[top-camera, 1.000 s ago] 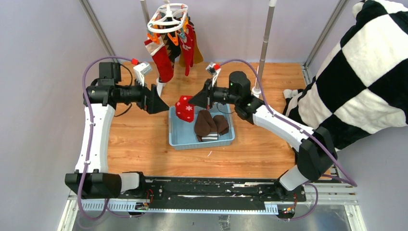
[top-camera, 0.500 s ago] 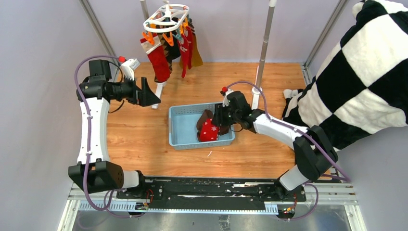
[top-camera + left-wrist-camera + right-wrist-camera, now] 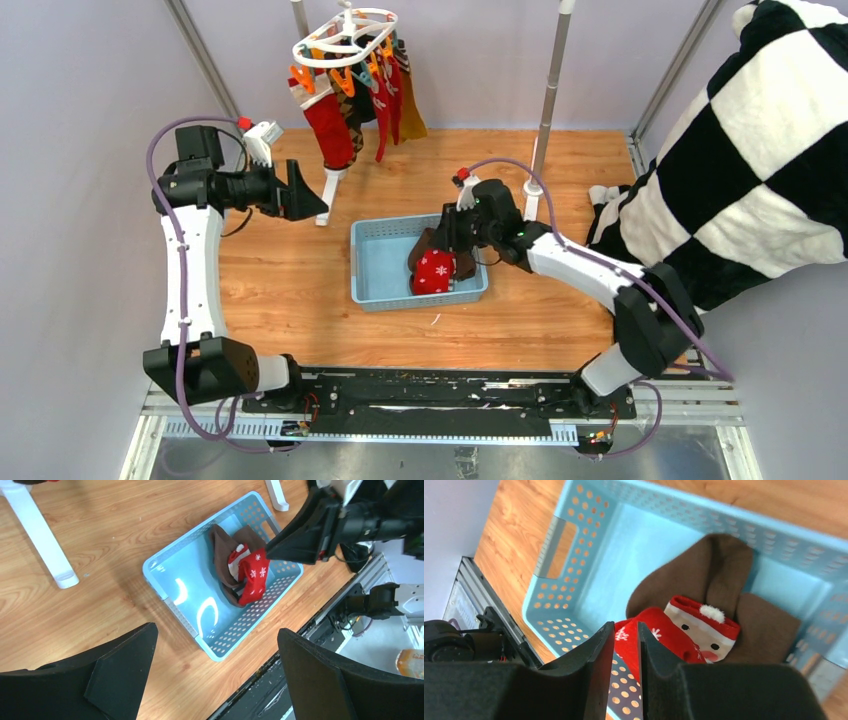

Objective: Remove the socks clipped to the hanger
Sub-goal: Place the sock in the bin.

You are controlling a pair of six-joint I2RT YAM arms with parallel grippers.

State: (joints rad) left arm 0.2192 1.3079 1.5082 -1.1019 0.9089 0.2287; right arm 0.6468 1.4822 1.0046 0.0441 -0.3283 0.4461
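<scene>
The white ring hanger [image 3: 345, 35] hangs at the back with several socks clipped to it, a red one [image 3: 330, 125] in front and dark and mustard ones behind. My left gripper [image 3: 305, 200] is open and empty, below and left of the hanger; its view looks down at the basket [image 3: 155, 575]. My right gripper [image 3: 448, 235] is over the basket's right half, slightly open and empty, just above a red Santa sock [image 3: 434, 272] that lies on brown socks [image 3: 425, 245]. The right wrist view shows the red sock [image 3: 659, 635] lying beyond the parted tips of the right gripper [image 3: 625, 627].
The light blue perforated basket [image 3: 365, 270] sits mid-table. The stand's white foot [image 3: 328, 195] lies left of it, and a grey pole [image 3: 548, 90] stands behind it. A black-and-white checkered blanket [image 3: 760, 130] fills the right side.
My right gripper carried the red Santa sock from the basket's left rim to its right half and lowered it. My left arm drew back to the left. The hanger swung slightly.
</scene>
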